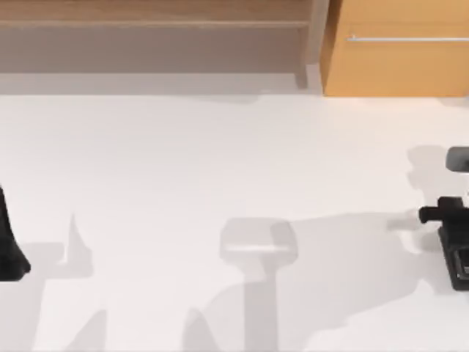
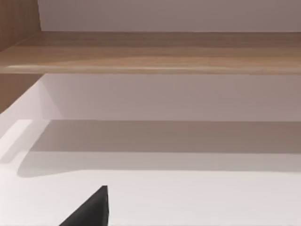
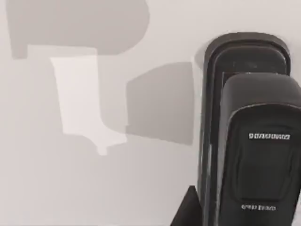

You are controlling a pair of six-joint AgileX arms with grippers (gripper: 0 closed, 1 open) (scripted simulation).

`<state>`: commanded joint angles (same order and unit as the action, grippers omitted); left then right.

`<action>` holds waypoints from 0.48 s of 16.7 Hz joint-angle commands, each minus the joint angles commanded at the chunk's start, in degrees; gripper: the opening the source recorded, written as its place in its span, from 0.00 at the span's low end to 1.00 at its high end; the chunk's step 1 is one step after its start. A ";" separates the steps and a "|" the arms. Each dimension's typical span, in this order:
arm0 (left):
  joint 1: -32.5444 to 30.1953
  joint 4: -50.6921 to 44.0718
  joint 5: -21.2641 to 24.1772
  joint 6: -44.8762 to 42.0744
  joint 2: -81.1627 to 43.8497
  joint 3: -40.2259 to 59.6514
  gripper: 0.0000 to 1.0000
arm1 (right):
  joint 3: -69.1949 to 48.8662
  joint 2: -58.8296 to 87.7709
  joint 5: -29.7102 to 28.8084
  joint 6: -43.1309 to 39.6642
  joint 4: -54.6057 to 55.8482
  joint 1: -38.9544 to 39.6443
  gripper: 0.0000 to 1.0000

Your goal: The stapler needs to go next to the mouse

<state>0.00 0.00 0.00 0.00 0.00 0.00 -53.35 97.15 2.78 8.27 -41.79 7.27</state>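
Note:
The black stapler (image 3: 249, 141) lies flat on the white table, close under my right gripper (image 1: 443, 214), in the right wrist view. From above, its black body (image 1: 459, 268) shows at the table's right edge, partly hidden by the right arm. A little farther back on that edge lies a dark grey rounded thing (image 1: 459, 158), cut off by the frame, which I take for the mouse. My left gripper (image 1: 11, 249) is parked at the table's left edge, away from both.
A wooden shelf (image 1: 154, 22) runs along the back of the table, and a wooden drawer cabinet (image 1: 396, 59) stands at the back right. White tabletop (image 1: 234, 169) stretches between the two arms.

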 joint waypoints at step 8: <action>0.00 0.00 0.00 0.00 0.00 0.00 1.00 | 0.00 0.00 0.00 0.00 0.00 0.00 1.00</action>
<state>0.00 0.00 0.00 0.00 0.00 0.00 -53.35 97.15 2.78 8.27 -41.79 7.27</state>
